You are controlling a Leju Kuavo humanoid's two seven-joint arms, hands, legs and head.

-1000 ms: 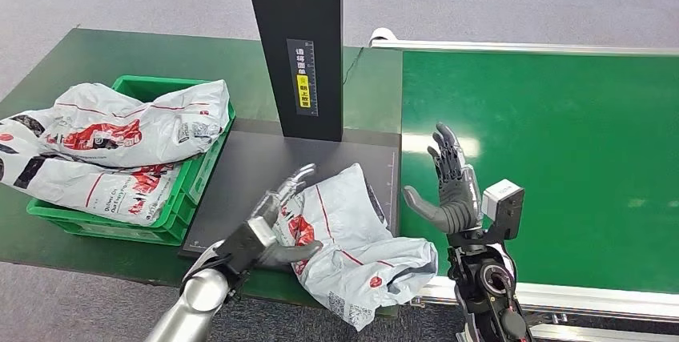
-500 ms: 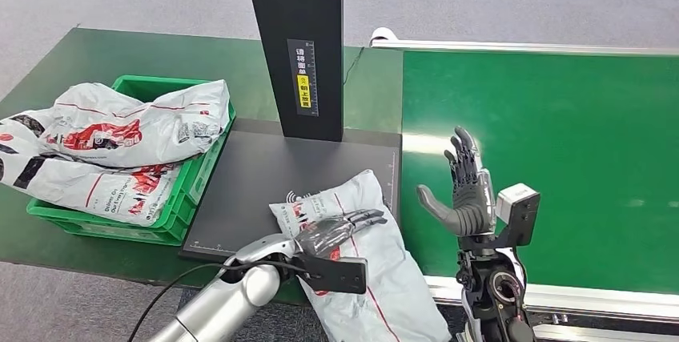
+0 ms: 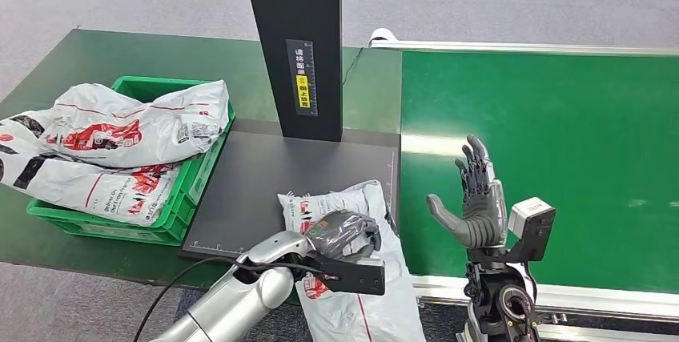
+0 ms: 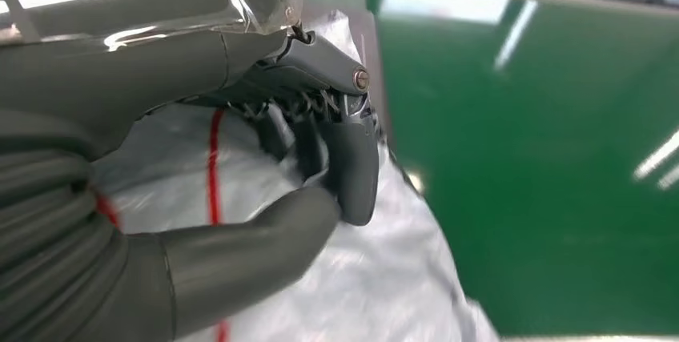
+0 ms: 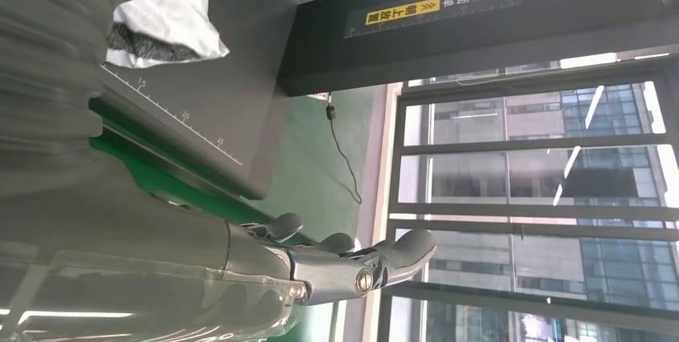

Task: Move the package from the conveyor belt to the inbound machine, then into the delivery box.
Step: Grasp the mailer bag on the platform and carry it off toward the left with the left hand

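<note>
At the front edge of the dark grey scanning platform (image 3: pixel 264 174) of the inbound machine, in the head view, the left hand (image 3: pixel 343 235) grips the crumpled white plastic mailer package with red print (image 3: pixel 352 278), its dark fingers curled into the film near the package's upper end; the package lies partly on the platform's front right corner and hangs over the front edge toward the robot. The black upright scanner column with a yellow label (image 3: pixel 298 46) stands at the platform's back edge, and the green plastic delivery box (image 3: pixel 172 222), already heaped with similar white mailers (image 3: pixel 128 130), sits just beside the platform's left edge. The right hand (image 3: pixel 476 198) is raised over the near edge of the green conveyor belt (image 3: pixel 552 142), fingers spread and holding nothing. In the left wrist view, the thick grey thumb (image 4: pixel 240 254) and darker fingers (image 4: pixel 352 174) pinch a fold of the white film, the belt green beyond. In the right wrist view, the released fingers (image 5: pixel 360 266) reach toward windows, with the column's label and a corner of the package (image 5: pixel 164 18) on the platform. The step in hand looks like carrying the package to the box: the pinch holds only loose film, so a firm, gathered grasp and a clean lift before swinging left should keep the hanging end from dragging on the platform's edge or catching the box's rim.
</note>
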